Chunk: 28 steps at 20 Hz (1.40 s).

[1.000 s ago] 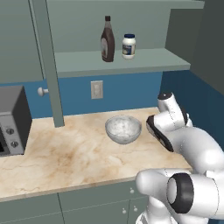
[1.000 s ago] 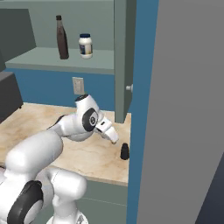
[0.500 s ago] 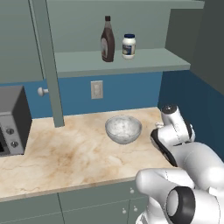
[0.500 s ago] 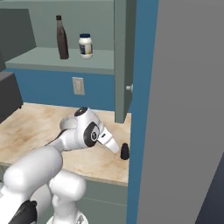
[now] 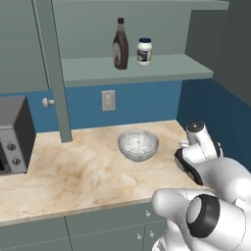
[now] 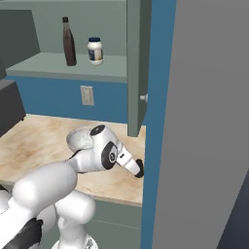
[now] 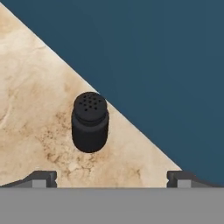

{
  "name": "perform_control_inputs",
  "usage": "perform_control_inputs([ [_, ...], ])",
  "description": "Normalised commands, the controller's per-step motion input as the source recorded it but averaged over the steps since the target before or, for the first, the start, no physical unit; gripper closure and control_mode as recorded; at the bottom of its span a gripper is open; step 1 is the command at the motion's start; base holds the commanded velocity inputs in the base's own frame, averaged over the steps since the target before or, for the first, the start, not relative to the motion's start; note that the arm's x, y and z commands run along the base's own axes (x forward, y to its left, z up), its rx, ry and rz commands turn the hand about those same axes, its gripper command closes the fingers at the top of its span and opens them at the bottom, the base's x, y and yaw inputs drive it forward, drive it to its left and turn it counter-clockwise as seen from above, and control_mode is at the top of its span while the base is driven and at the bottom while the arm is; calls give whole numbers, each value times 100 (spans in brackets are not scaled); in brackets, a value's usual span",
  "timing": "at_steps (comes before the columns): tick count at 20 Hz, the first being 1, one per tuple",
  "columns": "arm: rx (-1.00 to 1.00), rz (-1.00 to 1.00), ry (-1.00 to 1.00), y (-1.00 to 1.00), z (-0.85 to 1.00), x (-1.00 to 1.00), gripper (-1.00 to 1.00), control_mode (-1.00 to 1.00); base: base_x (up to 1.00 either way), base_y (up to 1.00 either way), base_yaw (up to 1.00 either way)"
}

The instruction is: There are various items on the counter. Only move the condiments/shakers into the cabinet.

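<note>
hand view: black shaker [image 7: 90, 122] upright on counter [image 7: 39, 87], just ahead of my wide-spread gripper [image 7: 111, 178], slightly left of ctr, untouched.

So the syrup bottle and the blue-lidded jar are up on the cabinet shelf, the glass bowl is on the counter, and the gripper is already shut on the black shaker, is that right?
Not quite. The gripper is open, not shut on the black shaker: the hand view shows its fingertips spread wide, with the shaker standing free on the counter ahead of them. The syrup bottle and blue-lidded jar are on the cabinet shelf, the glass bowl on the counter.
</note>
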Motion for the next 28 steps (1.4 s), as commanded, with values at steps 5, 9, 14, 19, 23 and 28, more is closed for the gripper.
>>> perform_control_inputs([
  [5, 0, 0, 0, -4, -10, 14, -100, -100, 0, 0, 0],
  [9, 0, 0, 0, -1, -11, 18, -100, -100, 0, 0, 0],
  [14, 0, 0, 0, -7, -12, 20, -100, -100, 0, 0, 0],
  [19, 0, 0, 0, -16, -15, 18, -100, -100, 0, 0, 0],
  [23, 0, 0, 0, -17, -14, 14, -100, -100, 0, 0, 0],
  [28, 0, 0, 0, -16, -15, 12, -100, -100, 0, 0, 0],
])
